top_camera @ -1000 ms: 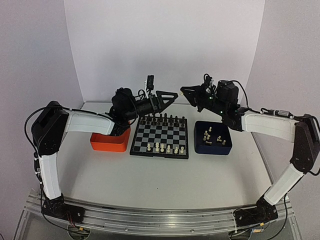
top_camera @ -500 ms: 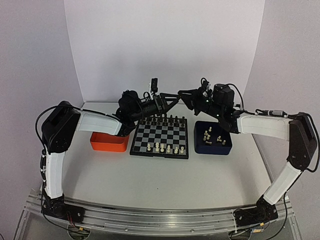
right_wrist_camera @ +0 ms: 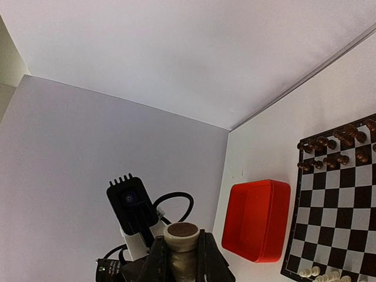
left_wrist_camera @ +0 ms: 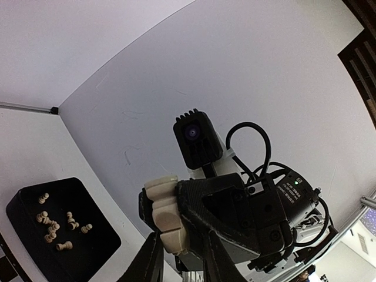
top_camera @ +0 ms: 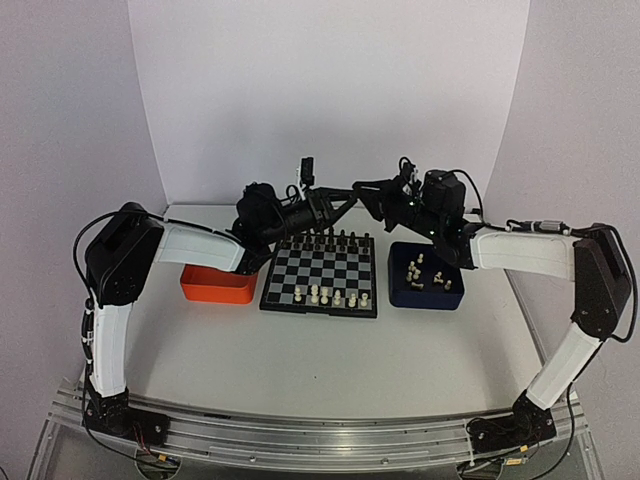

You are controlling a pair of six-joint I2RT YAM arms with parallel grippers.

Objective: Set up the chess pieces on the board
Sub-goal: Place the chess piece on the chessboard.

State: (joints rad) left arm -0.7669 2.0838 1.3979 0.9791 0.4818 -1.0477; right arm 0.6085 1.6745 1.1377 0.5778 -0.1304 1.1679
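Grippers meet tip to tip above the upper edge of the board (top_camera: 320, 272), at the centre of the overhead view. We see the right gripper (right_wrist_camera: 181, 258) clamped on one cream-white piece (right_wrist_camera: 181, 235), its round brown base facing that wrist camera. In the left wrist view, the left gripper (left_wrist_camera: 178, 255) has a finger on either side of the same piece. The fingers do not press it yet but stand just off it. More cream-white pieces (top_camera: 420, 270) lie scattered in the dark blue tray (top_camera: 425, 303), right of the board, and a row stands along the board's lower edge. Black pieces (top_camera: 325, 240) fill its upper rows. The orange tray (top_camera: 218, 288) sits left of the board.
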